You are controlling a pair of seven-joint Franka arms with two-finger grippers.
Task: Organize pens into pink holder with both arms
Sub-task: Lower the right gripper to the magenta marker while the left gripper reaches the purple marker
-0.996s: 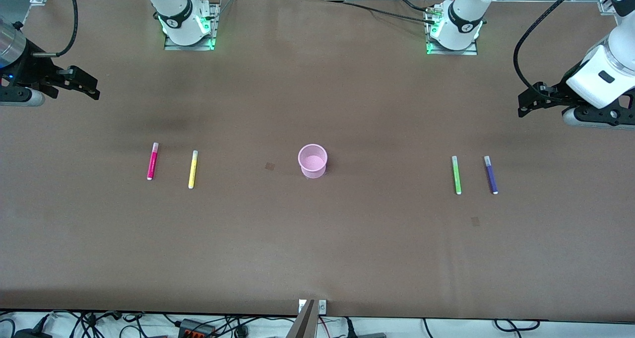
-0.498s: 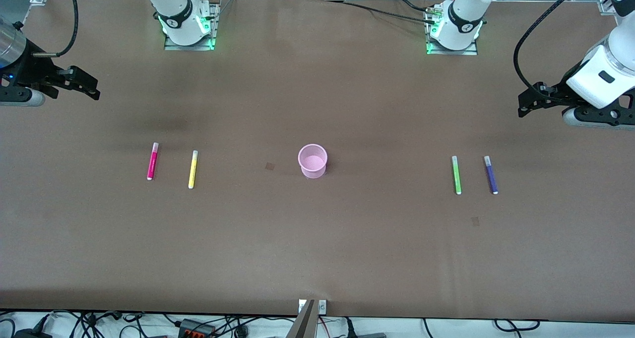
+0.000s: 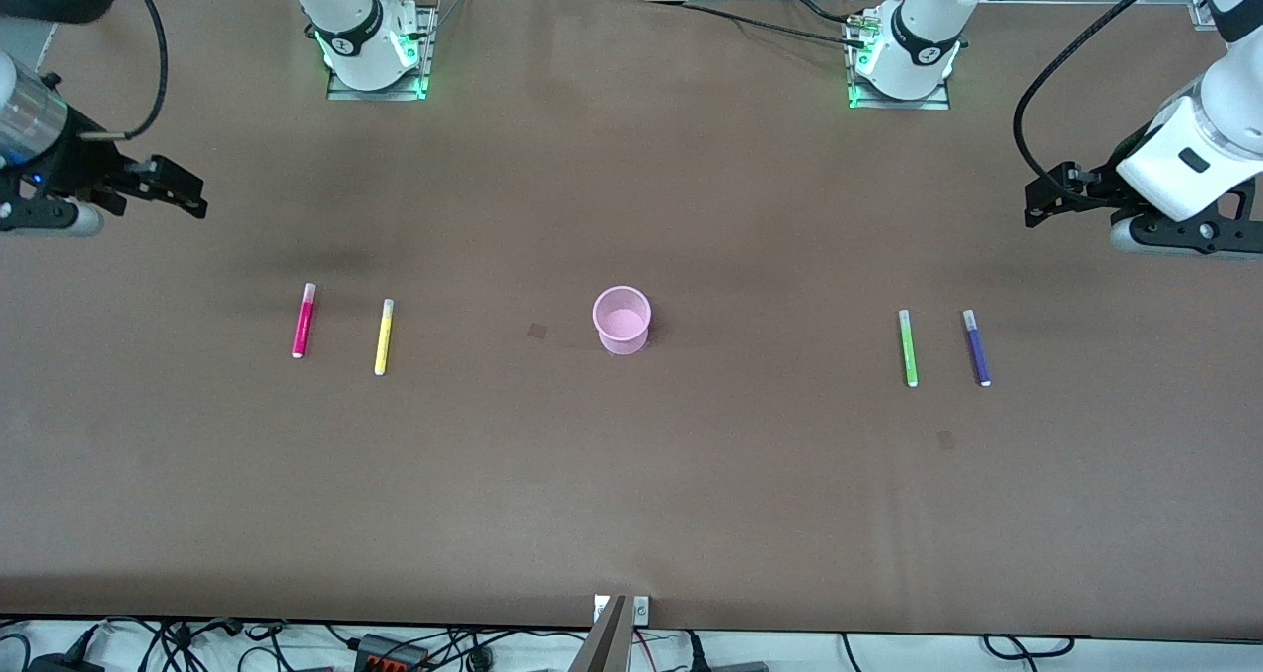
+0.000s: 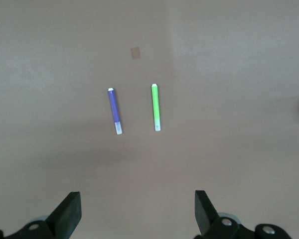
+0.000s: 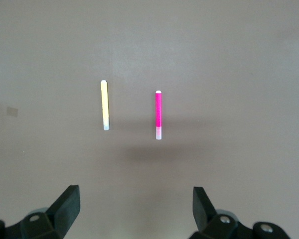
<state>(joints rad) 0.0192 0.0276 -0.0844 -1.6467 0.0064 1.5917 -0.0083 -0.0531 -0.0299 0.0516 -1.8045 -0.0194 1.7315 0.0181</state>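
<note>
The pink holder (image 3: 622,320) stands upright and empty at the table's middle. The magenta pen (image 3: 304,321) and yellow pen (image 3: 383,336) lie side by side toward the right arm's end; both show in the right wrist view, magenta (image 5: 158,114) and yellow (image 5: 104,105). The green pen (image 3: 907,347) and purple pen (image 3: 976,347) lie toward the left arm's end; the left wrist view shows green (image 4: 156,107) and purple (image 4: 114,110). My right gripper (image 3: 192,196) is open and empty, up over bare table at its end. My left gripper (image 3: 1036,208) is open and empty, likewise.
A small dark square mark (image 3: 536,331) lies beside the holder, another (image 3: 945,440) nearer the camera than the green and purple pens. The arm bases (image 3: 375,50) stand along the table's edge farthest from the camera. Cables hang past the near edge (image 3: 395,642).
My right gripper has shifted slightly toward the table's middle and lower in the front view. My left gripper has barely moved in that view. Pens and holder have not moved.
</note>
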